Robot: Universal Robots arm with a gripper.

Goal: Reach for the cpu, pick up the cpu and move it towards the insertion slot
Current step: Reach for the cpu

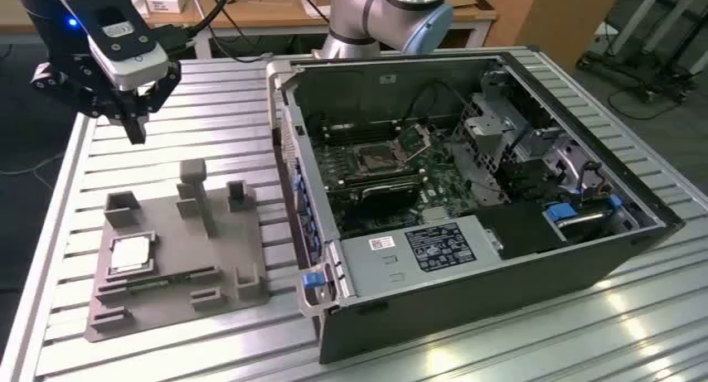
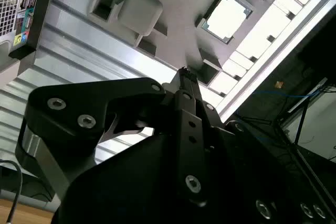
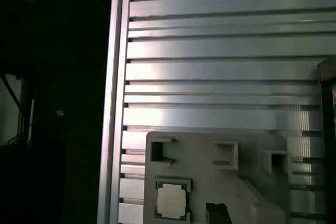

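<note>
You had the gripper (image 1: 135,132) hanging over the slatted aluminium table (image 1: 210,92), towards the exterior view's left and well clear of the open computer case (image 1: 465,282). Its jaws were clenched together with nothing between them, the black fingers meeting in one narrow tip, as the second wrist view also showed (image 2: 184,73). The cpu (image 1: 131,253) lay flat in the square recess of the grey plastic tray (image 1: 177,224), its silvery lid facing up, untouched and apart from the gripper, which was above the bare slats just past the tray's far edge. In both wrist views you could see the chip seated in that same recess (image 2: 227,18) (image 3: 171,201), with the tray's raised blocks and pockets around it. The tray rested on the table beside the case, on the exterior view's left of it. The insertion slot (image 1: 380,158) sat inside the case on the green circuit board (image 1: 443,183), a dark square with a silvery metal frame, its hinged plate tilted up on the exterior view's right side of it. The slot held no chip and was well apart from both the gripper and the cpu, with the wall of the case between them. The arm's pale blue and grey base (image 1: 387,17) stood behind the case at the far edge of the table.
</note>
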